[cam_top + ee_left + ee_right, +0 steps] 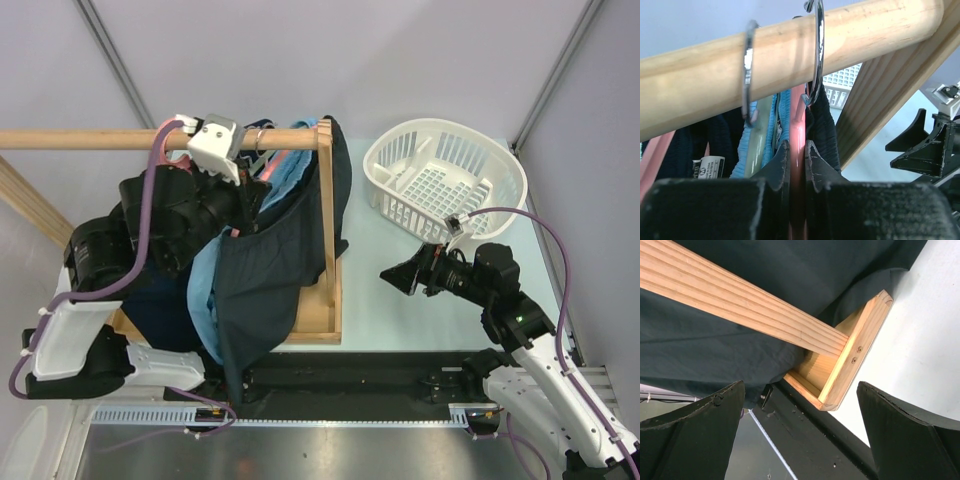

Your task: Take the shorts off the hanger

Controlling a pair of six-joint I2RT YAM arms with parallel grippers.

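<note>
Dark navy shorts [265, 285] hang off a pink hanger [797, 135] on the wooden rail [90, 138]. Light blue shorts [205, 290] hang beside them, on a pale green hanger [759, 135] in the left wrist view. My left gripper [797, 150] is up under the rail, shut on the pink hanger just below its metal hook [818, 55]. My right gripper [397, 276] is open and empty, right of the rack, facing the dark shorts [740, 345] and the rack's wooden foot [855, 355].
A white laundry basket [445, 178] stands at the back right. The wooden rack frame [325, 250] stands between the two arms. A second metal hook [747, 70] hangs on the rail. A black base strip [350, 375] runs along the near edge.
</note>
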